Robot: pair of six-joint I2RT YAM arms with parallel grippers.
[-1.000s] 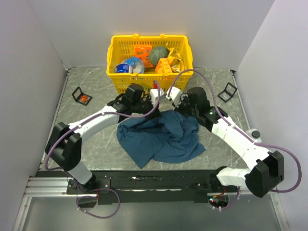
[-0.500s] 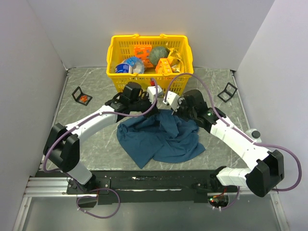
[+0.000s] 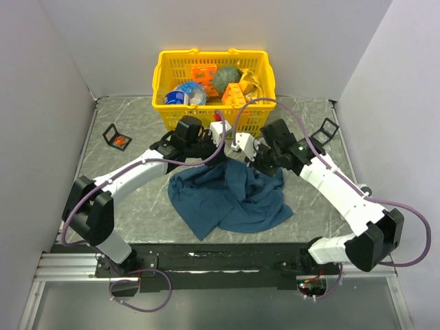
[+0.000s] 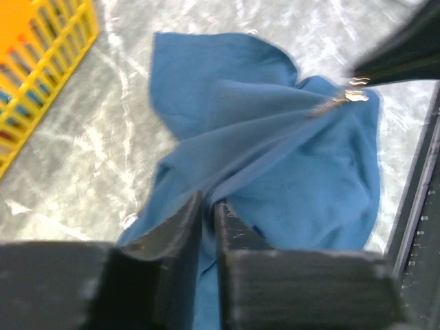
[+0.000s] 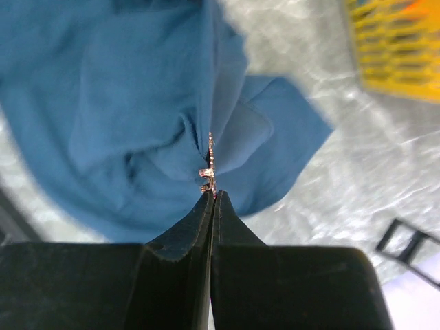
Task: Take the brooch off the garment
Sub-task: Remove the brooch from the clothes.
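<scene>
Brooch [image 5: 208,172]: a tiny glinting sliver, coppery-pink with pale flecks, pinched at the very tips of the right gripper [image 5: 210,196], whose fingers are pressed together on it. Its long axis runs in line with those fingers, pointing straight away from the tips. The garment [image 3: 227,199] gathers to a pucker around it; finer detail is blurred.

Nearest the arm bases, the blue garment's hem lies spread on the marbled table [image 3: 137,199]. Farther in, the cloth rises to a taut ridge stretched between the two grippers above mid-table. The left gripper [image 4: 208,210] has its fingers a thin slit apart, with a fold of that ridge caught between them.

Against a second ago, the right gripper has moved a little toward the arm bases, and the cloth's far part is drawn up higher and narrower.

Beyond, a black frame [image 3: 117,136] holding an orange speck [image 3: 121,141] sits far left and a second black frame [image 3: 324,130] far right. The yellow basket [image 3: 168,115] of goods stands at the back.
</scene>
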